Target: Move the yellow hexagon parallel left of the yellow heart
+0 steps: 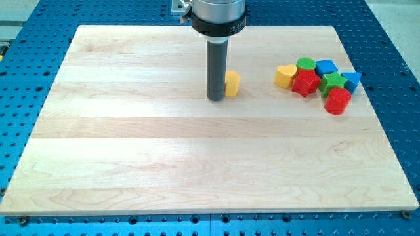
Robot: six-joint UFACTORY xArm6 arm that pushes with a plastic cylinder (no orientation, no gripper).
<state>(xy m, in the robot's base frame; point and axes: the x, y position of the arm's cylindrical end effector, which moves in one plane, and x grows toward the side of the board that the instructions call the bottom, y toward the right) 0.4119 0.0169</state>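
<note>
The yellow hexagon (232, 84) sits on the wooden board (164, 164) near the view's top middle. My tip (216, 98) stands right against its left side, partly hiding it. The yellow heart (285, 76) lies to the right of the hexagon, at about the same height in the view, at the left edge of a cluster of blocks.
Clustered to the right of the heart are a green round block (306, 64), a red star-like block (305, 83), a blue block (326, 67), a green star-like block (334, 82), another blue block (352, 80) and a red cylinder (338, 101).
</note>
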